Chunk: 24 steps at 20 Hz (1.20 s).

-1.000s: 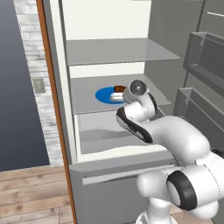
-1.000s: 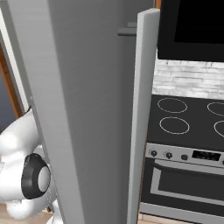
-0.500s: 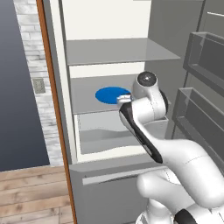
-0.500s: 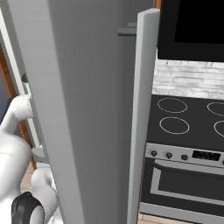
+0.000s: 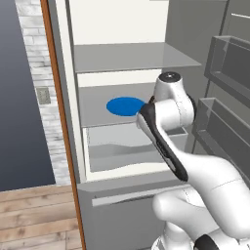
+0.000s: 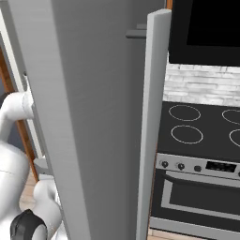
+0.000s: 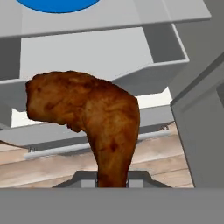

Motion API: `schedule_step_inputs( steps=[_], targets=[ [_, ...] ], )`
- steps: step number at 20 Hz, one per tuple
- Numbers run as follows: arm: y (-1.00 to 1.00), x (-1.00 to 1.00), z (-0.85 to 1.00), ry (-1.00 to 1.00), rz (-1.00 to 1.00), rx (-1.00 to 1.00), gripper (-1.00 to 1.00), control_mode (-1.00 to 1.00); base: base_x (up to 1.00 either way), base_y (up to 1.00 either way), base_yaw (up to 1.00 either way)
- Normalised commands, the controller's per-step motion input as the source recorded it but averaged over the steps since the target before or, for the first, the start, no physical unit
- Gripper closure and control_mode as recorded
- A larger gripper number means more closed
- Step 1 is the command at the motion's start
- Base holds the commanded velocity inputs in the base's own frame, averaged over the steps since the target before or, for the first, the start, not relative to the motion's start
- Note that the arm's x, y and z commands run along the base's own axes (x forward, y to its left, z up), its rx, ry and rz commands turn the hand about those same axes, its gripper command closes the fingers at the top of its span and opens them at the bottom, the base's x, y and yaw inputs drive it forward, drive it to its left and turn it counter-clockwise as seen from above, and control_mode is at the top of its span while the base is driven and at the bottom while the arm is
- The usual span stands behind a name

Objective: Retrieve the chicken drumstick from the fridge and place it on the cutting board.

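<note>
Pincer (image 7: pixel 112 183) is closed tight on the thin end of the chicken drumstick (image 7: pixel 94 119) in hand view; the fat reddish-brown end sticks up and away from the finger tips, touching nothing else. So the drumstick is off the blue plate (image 5: pixel 126 106), carried in front of the fridge (image 5: pixel 136 58) interior.

Landmark = blue plate, which sits flat on the mid fridge shelf in left base view:
- Its near edge also shows at top of hand view, w/ the drumstick well below it in that frame.
- Translucent grey drawer (image 5: pixel 132 146) is directly under the plate's shelf; the arm's forearm crosses in front of the drawer's right part.
- Arm's wrist is just right of the plate, at about the same height, overlapping the shelf's right end.
- An upper shelf is above the plate.
- Door bins (image 5: pixel 229 63) are well right of the plate, on the open door.
- Orange-brown side strip (image 5: pixel 61 122) is left of the plate, along the fridge's edge.

Right base view: grey fridge door (image 6: pixel 93 117) up close, stove (image 6: pixel 201 154) w/ round burner rings to its right.
</note>
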Motion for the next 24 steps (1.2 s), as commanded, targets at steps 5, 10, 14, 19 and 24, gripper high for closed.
schedule_step_inputs(
  steps=[5,10,14,19,24],
  targets=[
    [0.0,-0.75,0.06,-0.02,0.0,0.0,1.0,-1.0,0.0,0.0,0.0],
    [-0.2,-0.49,0.0,-0.06,0.0,0.03,1.0,-1.0,0.0,0.0,0.0],
    [-0.28,-0.02,0.0,0.0,0.0,0.02,1.0,-1.0,0.0,0.0,0.0],
    [0.0,-0.01,0.0,0.0,0.0,0.0,1.0,-1.0,0.0,0.0,0.0],
    [0.05,-0.07,-0.02,0.0,0.0,0.0,1.0,1.0,-0.1,0.1,0.0]
  ],
)
